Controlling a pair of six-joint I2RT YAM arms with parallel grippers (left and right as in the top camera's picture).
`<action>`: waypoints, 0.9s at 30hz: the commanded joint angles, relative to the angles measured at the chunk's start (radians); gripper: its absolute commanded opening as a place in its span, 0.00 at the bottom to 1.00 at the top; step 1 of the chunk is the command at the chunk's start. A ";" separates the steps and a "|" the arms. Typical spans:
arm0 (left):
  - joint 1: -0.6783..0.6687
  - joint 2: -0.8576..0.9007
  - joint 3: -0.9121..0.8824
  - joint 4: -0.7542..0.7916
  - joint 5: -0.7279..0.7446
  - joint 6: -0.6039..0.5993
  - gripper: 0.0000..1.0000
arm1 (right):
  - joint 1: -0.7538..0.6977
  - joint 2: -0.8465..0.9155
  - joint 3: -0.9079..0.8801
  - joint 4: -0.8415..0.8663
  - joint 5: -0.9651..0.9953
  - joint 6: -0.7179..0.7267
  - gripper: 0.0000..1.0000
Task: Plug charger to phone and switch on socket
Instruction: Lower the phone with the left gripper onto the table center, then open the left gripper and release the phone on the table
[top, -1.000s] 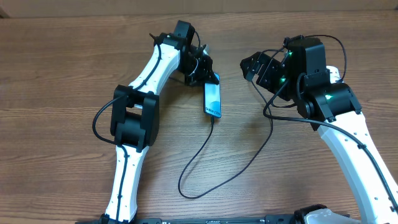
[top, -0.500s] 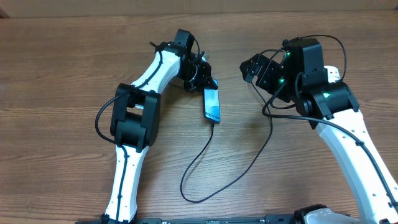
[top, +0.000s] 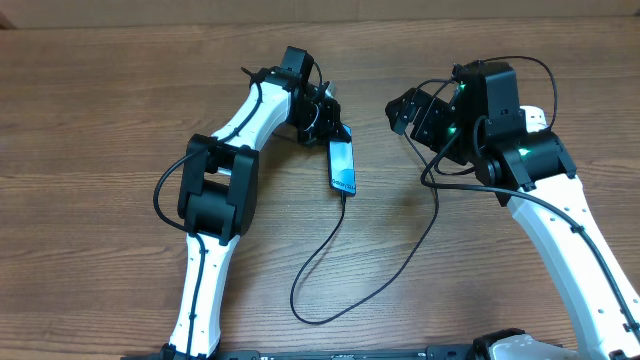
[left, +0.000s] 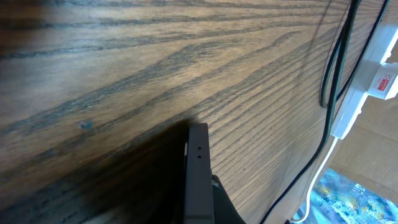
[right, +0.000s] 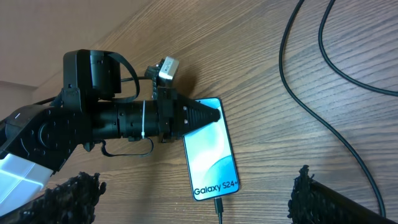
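**Item: charging set-up, plug-in step**
- Phone (right: 211, 155): flat on the table (top: 100, 100), screen lit.
- Charger (top: 330, 240): tip at the phone's near end, apparently seated.
- Left gripper (right: 211, 114): jaws pressed together, holding nothing, tip at the phone's far corner and apparently touching it.
- Right gripper (top: 408, 110): jaws spread, empty, near the phone.
- Socket (left: 367, 87): visible only in the left wrist view.
- Handling: push along the phone's length so the connector seats straight.
- Change: against a second ago, the phone lies slightly nearer the robot and the left tip has followed.
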 joint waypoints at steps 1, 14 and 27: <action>-0.008 -0.008 -0.021 -0.018 -0.055 -0.026 0.06 | -0.003 0.003 -0.003 0.000 0.016 -0.013 1.00; -0.008 -0.008 -0.021 -0.038 -0.059 -0.026 0.11 | -0.003 0.003 -0.003 -0.002 0.016 -0.012 1.00; -0.008 -0.008 -0.021 -0.042 -0.060 -0.026 0.16 | -0.003 0.003 -0.003 -0.005 0.016 -0.013 1.00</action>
